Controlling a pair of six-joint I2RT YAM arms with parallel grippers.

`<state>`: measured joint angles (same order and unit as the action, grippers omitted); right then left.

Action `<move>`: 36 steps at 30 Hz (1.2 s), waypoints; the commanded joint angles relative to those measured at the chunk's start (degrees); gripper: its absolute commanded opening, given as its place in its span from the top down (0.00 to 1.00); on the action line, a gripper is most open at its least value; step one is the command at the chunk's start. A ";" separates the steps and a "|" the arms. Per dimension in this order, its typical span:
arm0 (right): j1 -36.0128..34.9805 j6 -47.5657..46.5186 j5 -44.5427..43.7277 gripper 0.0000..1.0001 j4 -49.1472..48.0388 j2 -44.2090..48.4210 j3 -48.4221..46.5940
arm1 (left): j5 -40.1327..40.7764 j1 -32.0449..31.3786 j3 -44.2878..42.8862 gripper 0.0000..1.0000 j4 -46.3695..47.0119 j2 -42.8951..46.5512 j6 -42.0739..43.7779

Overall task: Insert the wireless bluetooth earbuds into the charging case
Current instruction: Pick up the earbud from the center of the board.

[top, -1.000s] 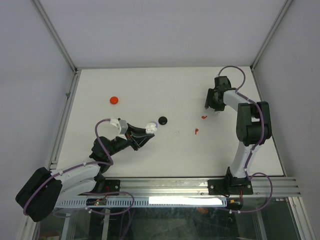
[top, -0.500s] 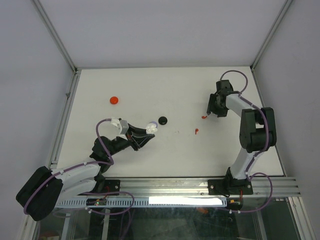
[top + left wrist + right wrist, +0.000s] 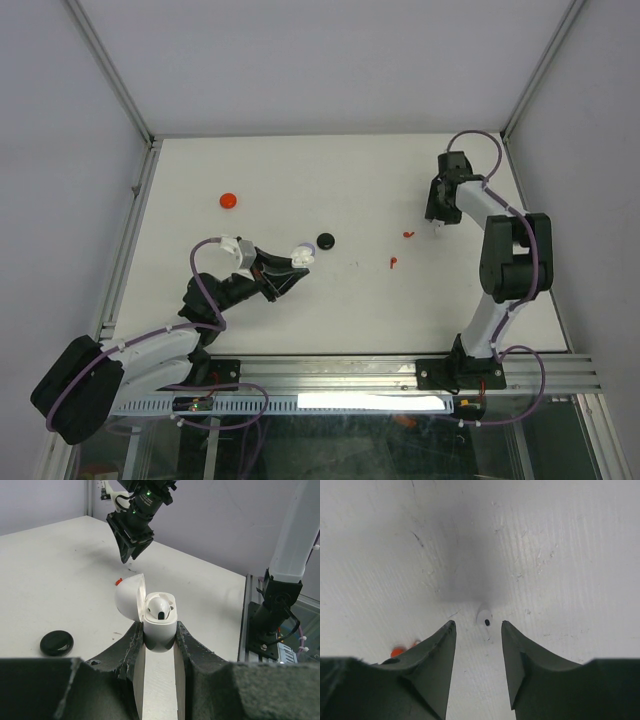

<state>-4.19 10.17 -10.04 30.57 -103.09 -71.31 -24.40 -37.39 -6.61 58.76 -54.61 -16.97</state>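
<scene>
Earbud [image 3: 485, 621], white, lies on the bench [image 3: 570, 540] just ahead of the right gripper [image 3: 478, 624], centred on the gap between its fingertips and untouched. As far as I can judge, its long axis runs along that gap, stem toward the wrist. The jaws stand apart, holding nothing. The right arm, far the nearer, reaches out with its wrist pitched steeply down. The left gripper [image 3: 158, 628] is clenched on the charging case [image 3: 159, 636], lid open.
</scene>
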 commanded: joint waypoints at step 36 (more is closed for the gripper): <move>2.10 -1.35 5.71 0.83 2.61 -4.58 -3.96 | 0.29 0.30 0.58 1.00 5.10 1.90 -2.29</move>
<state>-2.22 9.32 -6.74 34.33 -110.52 -75.68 -24.38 -37.39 -6.61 58.33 -53.08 -17.45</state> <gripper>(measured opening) 0.196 0.237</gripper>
